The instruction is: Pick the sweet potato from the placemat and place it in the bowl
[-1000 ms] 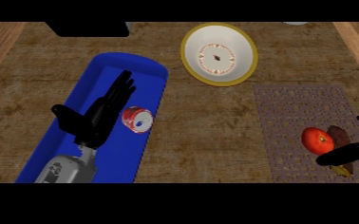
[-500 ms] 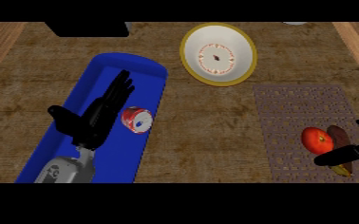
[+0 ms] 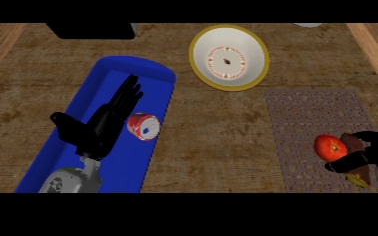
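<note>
Tomato (image 3: 330,147), orange-red and rounded, is lying at the lower right part of the grey placemat (image 3: 314,110), close to the view's right edge. The right hand (image 3: 356,156) is sitting right against it, its dark fingers curling round the dark brown sweet potato just beside the tomato; part of the hand is running out of view, so how far the fingers are wrapping appears uncertain, though they seem to be closing on it. A small yellowish bit is showing just under that hand, too small to tell what it is.

The bowl (image 3: 252,44), white inside with a yellow rim and a red ring pattern, is standing on the wooden counter (image 3: 214,130) above the placemat's upper left corner, well apart from the potato.

The left hand (image 3: 100,122) is resting open at the view's left, fingers straight and pointing up, over a long blue tray (image 3: 151,72). 1 red, white and blue can (image 3: 144,126) is lying in the tray just beside those fingers.
</note>
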`<control>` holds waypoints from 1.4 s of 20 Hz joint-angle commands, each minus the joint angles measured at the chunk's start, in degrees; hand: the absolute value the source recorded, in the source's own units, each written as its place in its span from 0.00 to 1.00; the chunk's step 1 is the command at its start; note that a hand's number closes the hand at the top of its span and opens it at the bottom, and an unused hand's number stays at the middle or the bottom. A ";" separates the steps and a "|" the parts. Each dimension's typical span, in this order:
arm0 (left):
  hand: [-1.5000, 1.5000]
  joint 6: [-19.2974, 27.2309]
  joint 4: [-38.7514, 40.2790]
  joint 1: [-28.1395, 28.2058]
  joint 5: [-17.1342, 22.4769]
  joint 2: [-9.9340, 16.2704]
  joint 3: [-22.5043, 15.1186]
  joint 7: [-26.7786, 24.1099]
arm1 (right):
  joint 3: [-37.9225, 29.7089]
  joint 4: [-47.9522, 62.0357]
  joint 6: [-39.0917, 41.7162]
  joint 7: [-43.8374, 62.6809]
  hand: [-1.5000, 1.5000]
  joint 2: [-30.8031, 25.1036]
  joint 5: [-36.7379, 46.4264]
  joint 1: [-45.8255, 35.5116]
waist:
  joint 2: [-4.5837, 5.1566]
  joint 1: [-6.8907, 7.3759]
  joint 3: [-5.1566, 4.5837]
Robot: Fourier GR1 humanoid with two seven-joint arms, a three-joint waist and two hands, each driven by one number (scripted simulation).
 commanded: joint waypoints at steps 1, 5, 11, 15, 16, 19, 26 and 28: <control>0.50 -0.23 1.57 -2.98 -1.49 -1.24 1.95 1.44 | -1.01 -0.66 2.51 2.27 1.00 1.49 3.12 -0.13 | 0.29 -0.02 0.55; 0.50 -3.99 2.04 2.36 -1.72 -1.20 1.85 -2.57 | -1.89 0.17 1.80 -1.05 1.00 4.33 5.26 1.18 | 0.29 0.06 0.55; 0.50 -4.64 1.52 0.09 -1.57 -1.33 4.59 -0.16 | -1.72 1.70 2.31 -2.68 1.00 5.50 10.98 0.38 | 0.31 0.13 0.55; 0.50 -2.99 -1.93 2.90 -3.47 -2.60 1.32 1.15 | 5.12 -1.40 4.57 2.48 1.00 8.22 16.78 -5.42 | 0.30 1.39 0.54; 0.50 -4.78 1.68 0.56 -2.06 -2.12 2.86 -0.21 | 11.06 -4.91 4.37 2.97 1.00 11.28 20.03 -7.13 | 0.58 2.69 0.39; 0.50 -5.68 1.57 -2.49 -3.24 -3.79 -0.67 0.53 | 20.42 -5.69 9.42 -1.72 1.00 14.98 23.32 -14.97 | 1.65 8.90 0.23; 0.50 -3.78 3.48 -4.42 -3.86 -5.15 -0.06 1.47 | 34.37 1.38 12.33 10.10 1.00 36.35 37.17 -32.47 | 0.57 5.13 0.33; 0.50 -3.93 3.15 -2.71 -3.97 -4.91 0.02 0.59 | 35.08 1.04 12.11 13.33 1.00 36.62 33.40 -38.27 | 0.39 4.50 0.41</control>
